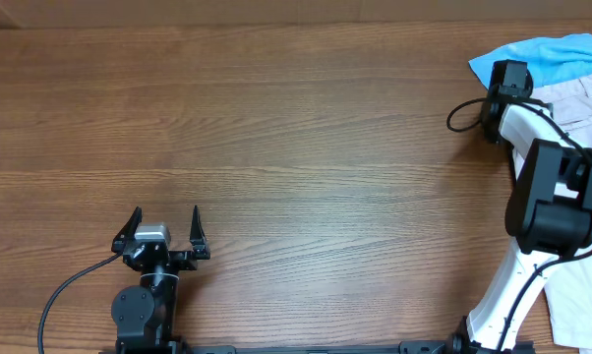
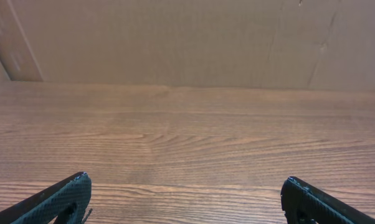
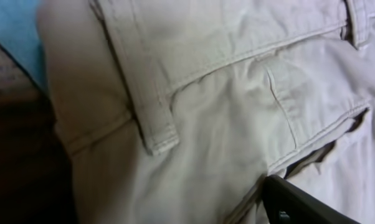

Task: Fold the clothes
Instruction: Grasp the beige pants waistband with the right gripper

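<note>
Right hand [image 1: 505, 87] over shorts [image 3: 206, 137], table [image 1: 276, 147] right edge.

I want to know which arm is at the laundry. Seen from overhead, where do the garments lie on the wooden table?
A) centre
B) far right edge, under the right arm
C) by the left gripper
B: the beige cotton shorts and light blue shirt lie at the far right edge beneath the right gripper.

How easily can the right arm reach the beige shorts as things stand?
Probably easily: the right hand is directly over the shorts at the right edge of the table, and its camera shows beige cloth close below with nothing in between.
</note>
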`<act>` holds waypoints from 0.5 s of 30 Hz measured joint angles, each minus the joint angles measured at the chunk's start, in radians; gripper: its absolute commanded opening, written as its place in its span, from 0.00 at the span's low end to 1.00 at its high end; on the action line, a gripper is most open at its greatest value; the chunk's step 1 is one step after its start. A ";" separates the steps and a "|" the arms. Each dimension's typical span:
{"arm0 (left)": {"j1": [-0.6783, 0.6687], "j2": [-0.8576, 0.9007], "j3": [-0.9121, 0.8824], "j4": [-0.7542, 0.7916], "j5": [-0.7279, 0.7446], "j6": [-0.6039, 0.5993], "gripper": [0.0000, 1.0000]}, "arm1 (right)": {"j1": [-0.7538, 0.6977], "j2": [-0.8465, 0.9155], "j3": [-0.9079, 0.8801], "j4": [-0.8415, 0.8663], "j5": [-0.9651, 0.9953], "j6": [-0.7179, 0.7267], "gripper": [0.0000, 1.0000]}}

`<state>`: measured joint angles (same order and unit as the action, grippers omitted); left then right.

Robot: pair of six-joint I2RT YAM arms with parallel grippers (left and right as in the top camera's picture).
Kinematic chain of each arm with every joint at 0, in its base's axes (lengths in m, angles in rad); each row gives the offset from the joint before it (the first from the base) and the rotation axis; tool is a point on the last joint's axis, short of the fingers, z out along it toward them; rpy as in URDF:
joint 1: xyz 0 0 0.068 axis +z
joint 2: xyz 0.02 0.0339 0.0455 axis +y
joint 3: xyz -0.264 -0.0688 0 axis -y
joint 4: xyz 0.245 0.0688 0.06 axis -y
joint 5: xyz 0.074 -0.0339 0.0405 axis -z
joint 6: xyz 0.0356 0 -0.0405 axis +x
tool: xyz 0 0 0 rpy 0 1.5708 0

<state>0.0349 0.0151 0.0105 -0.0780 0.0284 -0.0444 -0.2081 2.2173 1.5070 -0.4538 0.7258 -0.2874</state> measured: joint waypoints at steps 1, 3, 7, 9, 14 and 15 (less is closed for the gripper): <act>0.000 0.000 0.000 0.000 0.000 0.000 1.00 | 0.000 0.001 0.000 0.006 0.000 0.003 0.82; 0.000 0.000 0.000 0.000 0.000 0.000 1.00 | 0.000 0.003 0.000 0.019 0.000 0.008 0.82; 0.000 0.000 0.000 0.000 0.000 0.000 1.00 | 0.009 0.010 0.000 0.044 0.008 0.015 0.82; 0.000 0.000 0.000 0.000 0.000 0.000 1.00 | 0.019 0.013 0.000 0.058 0.014 0.025 0.82; 0.000 0.000 0.000 0.000 0.000 0.000 1.00 | 0.059 0.019 0.000 0.077 0.014 0.053 0.75; 0.000 0.000 0.000 0.000 0.000 0.000 1.00 | 0.067 0.019 0.000 0.080 0.014 0.056 0.74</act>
<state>0.0349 0.0151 0.0105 -0.0780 0.0284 -0.0444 -0.1410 2.2364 1.5074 -0.3737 0.7395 -0.2317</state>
